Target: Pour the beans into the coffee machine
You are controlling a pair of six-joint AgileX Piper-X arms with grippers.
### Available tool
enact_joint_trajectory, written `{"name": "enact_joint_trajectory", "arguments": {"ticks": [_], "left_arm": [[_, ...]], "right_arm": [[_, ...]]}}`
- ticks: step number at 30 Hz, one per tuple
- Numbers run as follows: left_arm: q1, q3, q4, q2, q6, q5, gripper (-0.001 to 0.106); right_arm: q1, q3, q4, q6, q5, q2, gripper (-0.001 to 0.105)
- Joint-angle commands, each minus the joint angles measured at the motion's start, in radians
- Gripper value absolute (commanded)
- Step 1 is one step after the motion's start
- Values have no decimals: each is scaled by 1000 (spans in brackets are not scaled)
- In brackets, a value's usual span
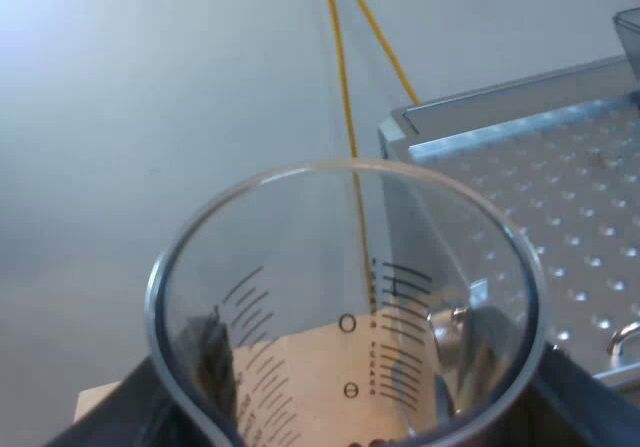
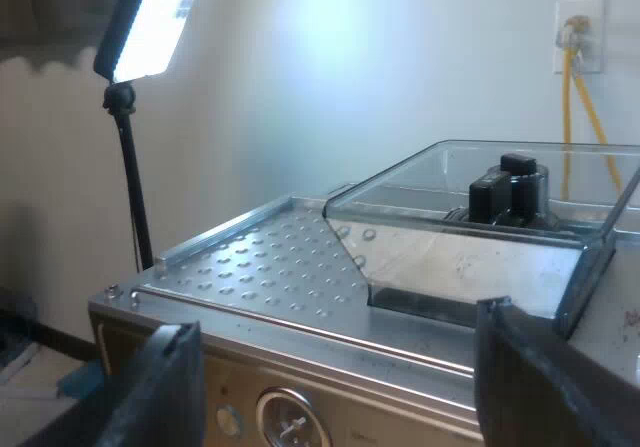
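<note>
A clear measuring glass [image 1: 345, 297] with black scale lines sits upright between the dark fingers [image 1: 135, 407] of my left gripper [image 1: 345, 372], which is shut on it. Its rim is level with the corner of the espresso machine's dimpled metal top [image 1: 560, 197]. I cannot tell whether beans lie in it. My right gripper [image 2: 340, 322] is open and holds nothing, at the machine's front just below the top edge. The clear bean hopper [image 2: 480, 217], with a black part inside, stands on the machine's top [image 2: 270, 262].
A round gauge [image 2: 290, 417] sits on the machine's front under my right gripper. A lit panel lamp [image 2: 150, 27] on a black stand rises beside the machine. Yellow cables [image 1: 345, 87] hang from a wall socket [image 2: 580, 32] behind it. A tan surface [image 1: 100, 402] lies below the glass.
</note>
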Motion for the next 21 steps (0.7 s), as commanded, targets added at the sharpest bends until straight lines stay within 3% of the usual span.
{"name": "enact_joint_trajectory", "arguments": {"ticks": [1, 15, 21], "left_arm": [[-27, -41, -8, 34, -3, -37, 18], [-100, -277, 52, 242, -3, -41, 18], [-185, -374, 57, 334, 31, -138, 18]], "right_arm": [[2, -14, -23, -13, 5, -7, 59], [2, -14, -47, -13, 18, -7, 59], [2, -14, -47, -13, 18, -7, 59]]}}
